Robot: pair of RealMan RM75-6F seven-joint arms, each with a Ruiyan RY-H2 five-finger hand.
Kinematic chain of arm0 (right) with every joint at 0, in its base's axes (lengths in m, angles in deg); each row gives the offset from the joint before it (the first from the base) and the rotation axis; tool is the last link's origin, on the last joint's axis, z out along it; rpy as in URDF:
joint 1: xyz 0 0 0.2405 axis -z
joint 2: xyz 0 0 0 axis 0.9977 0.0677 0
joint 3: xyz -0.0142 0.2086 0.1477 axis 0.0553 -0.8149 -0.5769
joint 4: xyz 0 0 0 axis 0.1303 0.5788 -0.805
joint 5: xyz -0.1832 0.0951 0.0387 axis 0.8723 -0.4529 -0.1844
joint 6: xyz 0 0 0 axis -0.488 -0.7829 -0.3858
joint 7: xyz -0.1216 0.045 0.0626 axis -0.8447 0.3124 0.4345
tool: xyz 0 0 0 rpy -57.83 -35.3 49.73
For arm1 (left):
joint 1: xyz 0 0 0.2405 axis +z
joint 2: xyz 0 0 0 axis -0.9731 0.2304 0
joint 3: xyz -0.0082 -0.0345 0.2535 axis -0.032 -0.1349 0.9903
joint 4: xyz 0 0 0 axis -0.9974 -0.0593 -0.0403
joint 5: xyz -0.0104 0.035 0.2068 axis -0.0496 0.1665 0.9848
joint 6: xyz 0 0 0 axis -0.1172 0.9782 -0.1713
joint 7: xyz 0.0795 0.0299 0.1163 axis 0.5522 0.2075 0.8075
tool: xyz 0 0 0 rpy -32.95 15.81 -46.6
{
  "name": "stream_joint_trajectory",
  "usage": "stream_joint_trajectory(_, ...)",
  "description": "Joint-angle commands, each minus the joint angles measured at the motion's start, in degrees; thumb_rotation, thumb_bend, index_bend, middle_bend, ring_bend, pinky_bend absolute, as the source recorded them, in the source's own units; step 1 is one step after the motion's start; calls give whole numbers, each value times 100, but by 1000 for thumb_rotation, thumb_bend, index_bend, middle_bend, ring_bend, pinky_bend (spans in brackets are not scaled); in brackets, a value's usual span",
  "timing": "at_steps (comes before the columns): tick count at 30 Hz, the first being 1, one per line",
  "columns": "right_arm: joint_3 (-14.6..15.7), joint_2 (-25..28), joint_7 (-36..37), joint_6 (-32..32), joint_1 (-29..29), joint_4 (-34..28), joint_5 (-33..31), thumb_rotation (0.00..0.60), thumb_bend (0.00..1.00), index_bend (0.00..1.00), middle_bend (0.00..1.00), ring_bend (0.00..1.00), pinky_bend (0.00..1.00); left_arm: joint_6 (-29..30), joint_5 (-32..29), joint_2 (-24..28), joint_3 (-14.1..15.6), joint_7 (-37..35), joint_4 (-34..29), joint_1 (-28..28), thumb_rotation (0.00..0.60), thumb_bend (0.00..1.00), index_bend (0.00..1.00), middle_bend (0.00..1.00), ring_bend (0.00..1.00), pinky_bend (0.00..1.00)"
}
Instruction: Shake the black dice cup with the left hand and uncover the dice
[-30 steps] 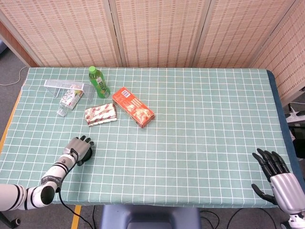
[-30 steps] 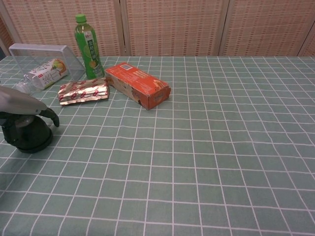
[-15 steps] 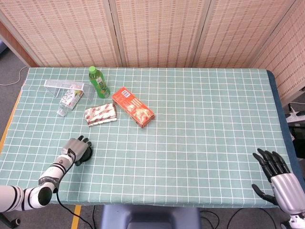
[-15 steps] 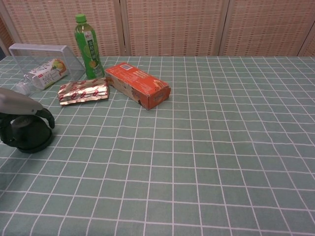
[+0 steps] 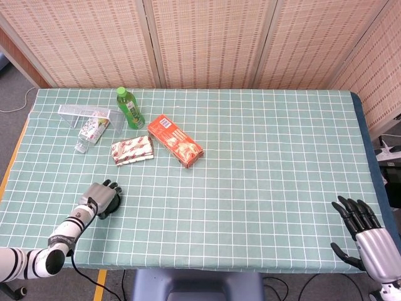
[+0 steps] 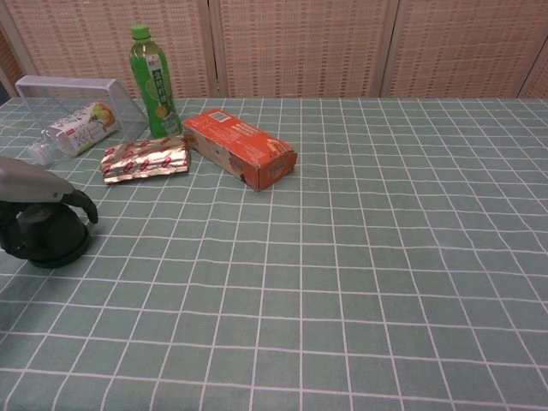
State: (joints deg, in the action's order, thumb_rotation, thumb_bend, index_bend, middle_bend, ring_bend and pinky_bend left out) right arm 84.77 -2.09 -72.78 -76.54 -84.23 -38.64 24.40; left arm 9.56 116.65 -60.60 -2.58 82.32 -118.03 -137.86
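Note:
The black dice cup (image 6: 50, 238) stands mouth-down on the green checked tablecloth in the front left part; in the head view only its dark rim (image 5: 115, 202) shows. My left hand (image 5: 100, 197) lies over the top of it, with the silver back of the hand (image 6: 30, 181) above the cup and dark fingers curled down its sides, gripping it. No dice are visible. My right hand (image 5: 365, 233) hovers off the table's front right corner, fingers spread, holding nothing; the chest view does not show it.
At the back left stand a green bottle (image 5: 129, 108), a clear plastic box (image 5: 83, 113) with a toppled bottle (image 5: 91, 132), a foil snack pack (image 5: 132, 150) and an orange carton (image 5: 175, 140). The table's left edge (image 5: 11, 164) is well away from the cup.
My left hand and the cup have slid slightly toward the front left edge of the table. The right hand has barely moved.

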Motion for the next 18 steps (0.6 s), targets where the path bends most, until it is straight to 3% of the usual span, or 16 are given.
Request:
stream_joint_trajectory(1, -1, -1, 0, 9, -3, -1, -6, 600, 196, 0, 0, 0, 0, -28, 41, -20, -21, -20, 38, 25, 600, 355, 148, 94, 68, 389)
stream_joint_trajectory(18, -14, -16, -23, 29, -13, -3, -30, 600, 197, 0, 0, 0, 0, 55, 140, -139, 32, 121, 222, 143, 600, 357, 251, 178, 157, 527)
